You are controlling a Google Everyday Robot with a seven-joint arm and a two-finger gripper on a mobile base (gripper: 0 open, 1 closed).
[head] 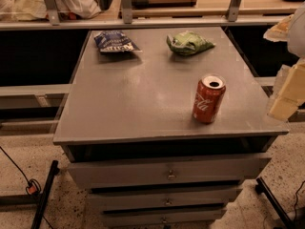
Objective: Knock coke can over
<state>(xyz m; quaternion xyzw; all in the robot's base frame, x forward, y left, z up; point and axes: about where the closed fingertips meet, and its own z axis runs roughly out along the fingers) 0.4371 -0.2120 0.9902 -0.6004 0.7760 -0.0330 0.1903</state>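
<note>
The coke can (pixel 208 99) is a small red can with white script and a silver top. It stands upright near the right front of the grey cabinet top (pixel 143 99). My gripper (pixel 286 97) shows as a pale shape at the right edge of the view, to the right of the can and apart from it, beyond the cabinet's right edge. It holds nothing that I can see.
A dark blue snack bag (pixel 115 42) lies at the back left of the top and a green snack bag (pixel 188 43) at the back middle. Drawers (pixel 167 174) sit below the top. A rail with metal brackets (pixel 126 6) runs behind. Cables and stand legs (pixel 43 194) lie on the floor.
</note>
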